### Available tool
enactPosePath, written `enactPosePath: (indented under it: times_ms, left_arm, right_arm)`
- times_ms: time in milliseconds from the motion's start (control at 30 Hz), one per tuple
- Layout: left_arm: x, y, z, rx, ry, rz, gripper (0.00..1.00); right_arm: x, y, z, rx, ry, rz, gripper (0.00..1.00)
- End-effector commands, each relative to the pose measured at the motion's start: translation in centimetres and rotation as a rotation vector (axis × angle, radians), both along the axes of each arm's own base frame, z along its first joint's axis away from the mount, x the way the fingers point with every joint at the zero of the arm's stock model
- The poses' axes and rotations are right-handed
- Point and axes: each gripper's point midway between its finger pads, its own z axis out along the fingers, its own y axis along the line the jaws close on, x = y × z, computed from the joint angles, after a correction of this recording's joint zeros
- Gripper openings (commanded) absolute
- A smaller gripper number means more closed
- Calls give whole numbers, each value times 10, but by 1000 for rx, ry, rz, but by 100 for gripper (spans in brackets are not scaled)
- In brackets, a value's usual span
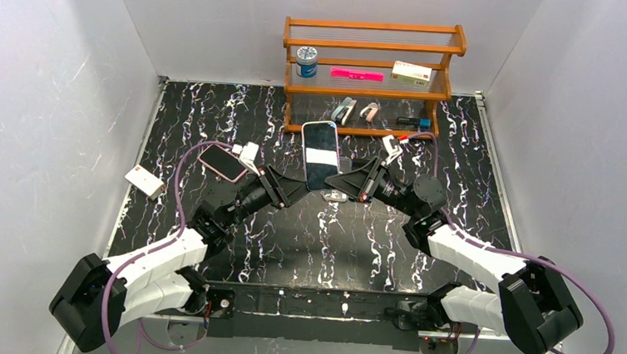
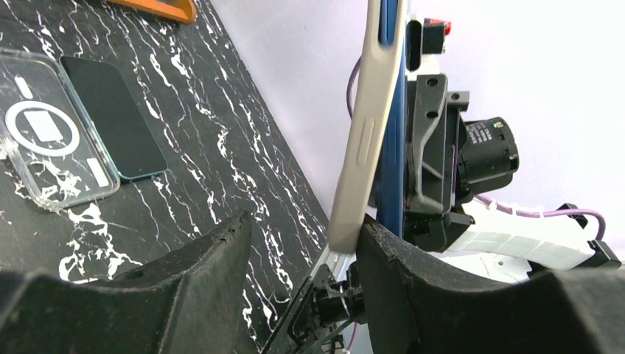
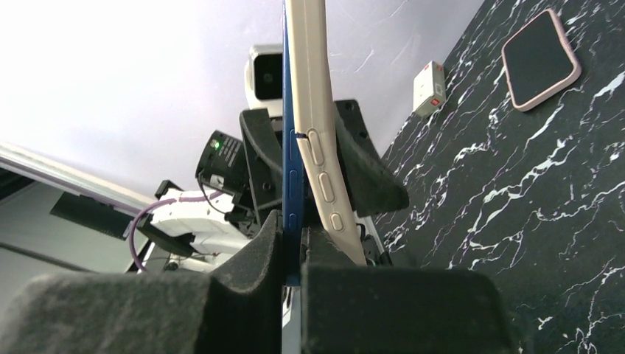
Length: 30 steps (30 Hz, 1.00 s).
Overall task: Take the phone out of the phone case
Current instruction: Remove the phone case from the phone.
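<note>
A blue phone [image 1: 320,152] in a beige case [image 2: 365,125] is held on edge above the middle of the table between both grippers. In the right wrist view the phone's blue edge [image 3: 292,169] sits between my fingers, and the beige case [image 3: 317,140] peels away from it toward the lower end. My right gripper [image 3: 293,243] is shut on the phone's edge and also shows in the top view [image 1: 351,182]. My left gripper [image 2: 306,228] is partly open, one finger on each side of the phone and case. The case's lower corner rests against its right finger [image 2: 402,254].
A clear case [image 2: 44,140] and a dark phone [image 2: 114,118] lie on the black marble table below. A pink-cased phone [image 1: 222,162] and a white box [image 1: 145,182] lie at the left. A wooden shelf [image 1: 366,89] with small items stands at the back.
</note>
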Motion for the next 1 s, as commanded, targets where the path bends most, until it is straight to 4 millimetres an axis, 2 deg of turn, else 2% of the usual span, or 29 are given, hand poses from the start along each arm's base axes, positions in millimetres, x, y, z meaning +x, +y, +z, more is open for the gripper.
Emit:
enactPosePath:
  times_ms: [0, 133, 233, 300, 400, 500, 667, 967]
  left_arm:
    - [13, 0, 40, -54, -91, 44, 51]
    - [11, -6, 49, -67, -117, 9, 51]
    - [11, -8, 49, -64, -121, 2, 44]
    - [12, -6, 47, -58, -125, 12, 33]
    - [15, -3, 43, -37, -137, 36, 11]
    - [25, 3, 27, 56, -132, 91, 0]
    - [43, 24, -2, 264, -109, 217, 0]
    - [71, 72, -41, 587, -26, 437, 0]
  right_arm:
    - [-28, 0, 31, 83, -122, 116, 1]
    - [-31, 2, 26, 76, -111, 137, 1]
    - [-32, 3, 23, 66, -107, 144, 1]
    - [-33, 3, 22, 57, -106, 157, 1]
    - [-34, 4, 17, 42, -99, 167, 1]
    - [-35, 4, 13, 27, -94, 168, 1]
    - [-32, 3, 9, -15, -104, 144, 1]
    - [-22, 4, -6, -110, -95, 113, 1]
